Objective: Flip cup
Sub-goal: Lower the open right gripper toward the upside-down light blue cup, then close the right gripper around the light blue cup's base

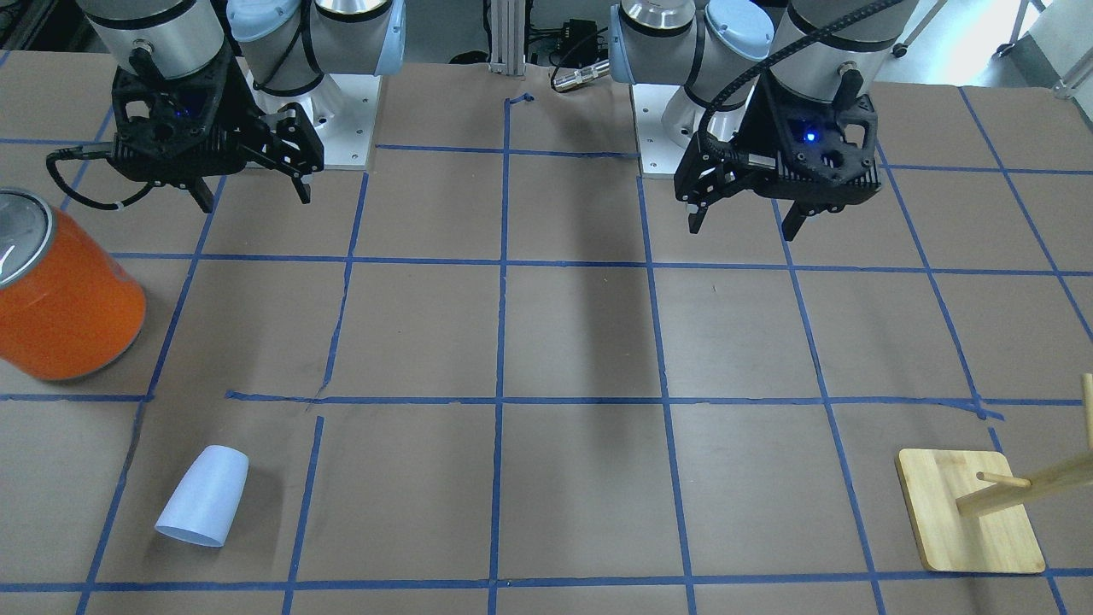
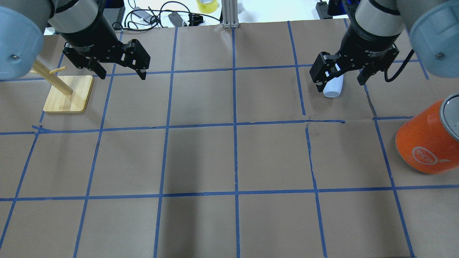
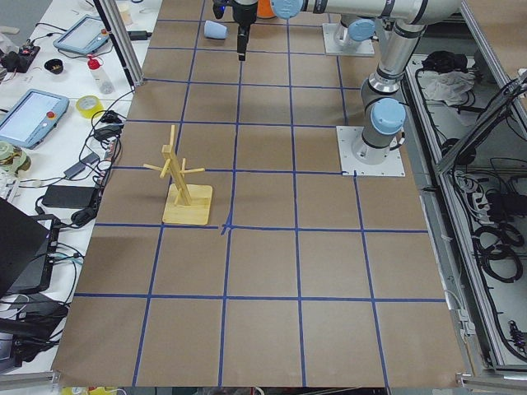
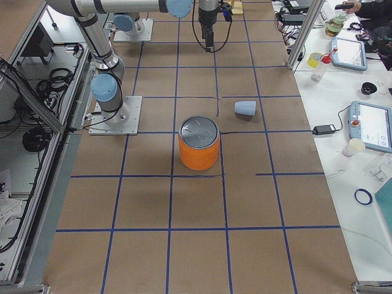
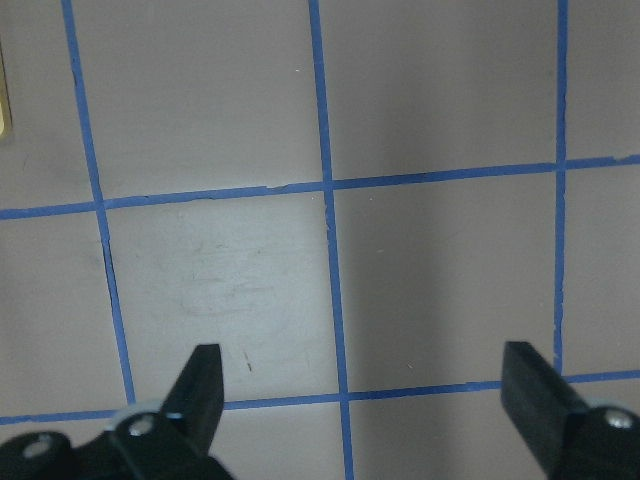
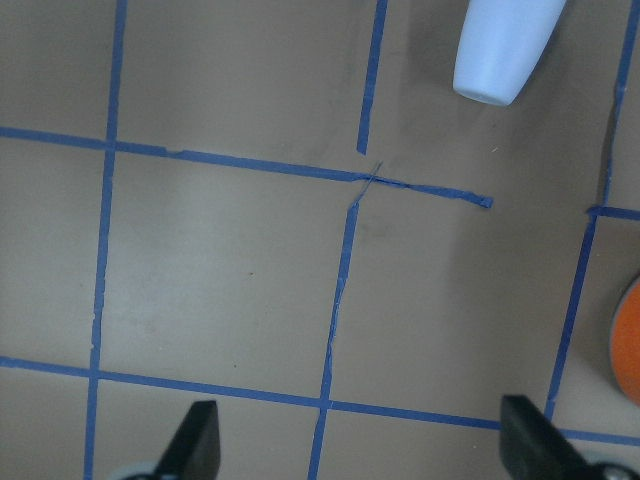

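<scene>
Place: a robot laboratory, not a home or a shop.
Robots: two industrial arms stand on metal base plates [image 3: 372,152] fixed on the table [image 3: 263,346]. The left tool [image 1: 742,229] and the right tool [image 1: 255,201] hang above it.
Table cover: brown paper, divided into squares by a blue tape grid [image 2: 235,125].
Side benches: control tablets with screens [image 4: 373,125] and a roll of yellow tape [image 3: 88,104].
Wiring: bundles of black cables [image 3: 494,239] lie in the tray beside the table.
Frame: aluminium profile posts [image 3: 115,41] stand at the table's edge.
</scene>
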`<state>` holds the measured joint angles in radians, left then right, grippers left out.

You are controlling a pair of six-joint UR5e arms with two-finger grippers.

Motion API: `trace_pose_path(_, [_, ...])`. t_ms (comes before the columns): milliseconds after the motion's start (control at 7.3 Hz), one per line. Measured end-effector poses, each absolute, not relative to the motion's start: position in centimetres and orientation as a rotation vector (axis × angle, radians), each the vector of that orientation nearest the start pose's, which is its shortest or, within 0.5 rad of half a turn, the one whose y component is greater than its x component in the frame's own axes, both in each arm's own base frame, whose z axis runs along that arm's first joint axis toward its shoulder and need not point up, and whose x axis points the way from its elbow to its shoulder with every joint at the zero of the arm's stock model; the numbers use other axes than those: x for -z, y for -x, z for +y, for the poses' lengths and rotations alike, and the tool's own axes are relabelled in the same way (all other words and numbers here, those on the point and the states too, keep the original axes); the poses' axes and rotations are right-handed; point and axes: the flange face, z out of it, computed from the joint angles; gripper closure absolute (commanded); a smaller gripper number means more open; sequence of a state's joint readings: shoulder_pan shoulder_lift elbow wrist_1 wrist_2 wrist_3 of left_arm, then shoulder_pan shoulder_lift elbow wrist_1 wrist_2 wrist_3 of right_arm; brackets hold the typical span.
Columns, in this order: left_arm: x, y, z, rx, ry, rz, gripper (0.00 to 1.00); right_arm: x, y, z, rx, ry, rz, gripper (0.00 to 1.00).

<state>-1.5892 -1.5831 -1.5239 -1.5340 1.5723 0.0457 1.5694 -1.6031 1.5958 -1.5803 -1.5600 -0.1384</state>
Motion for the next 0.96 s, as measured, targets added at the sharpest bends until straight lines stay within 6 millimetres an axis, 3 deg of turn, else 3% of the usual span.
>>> trace_pose_path(137, [-50.9, 14.2, -50.1, 0.113, -0.100, 3.135, 0.00, -48.2, -12.5, -49.6, 0.047, 0.184, 3.126, 0.00])
trace_pose_path(548, [-50.9, 14.2, -50.1, 0.114, -0.101, 3.135, 0.00, -43.9, -7.1, -55.0, 0.091, 0.021, 3.127, 0.00])
trace_pose_path(959, [-50.9, 14.2, -50.1, 0.115, -0.101, 3.135, 0.00, -38.9, -5.2, -58.4, 0.052, -0.104, 3.131, 0.00])
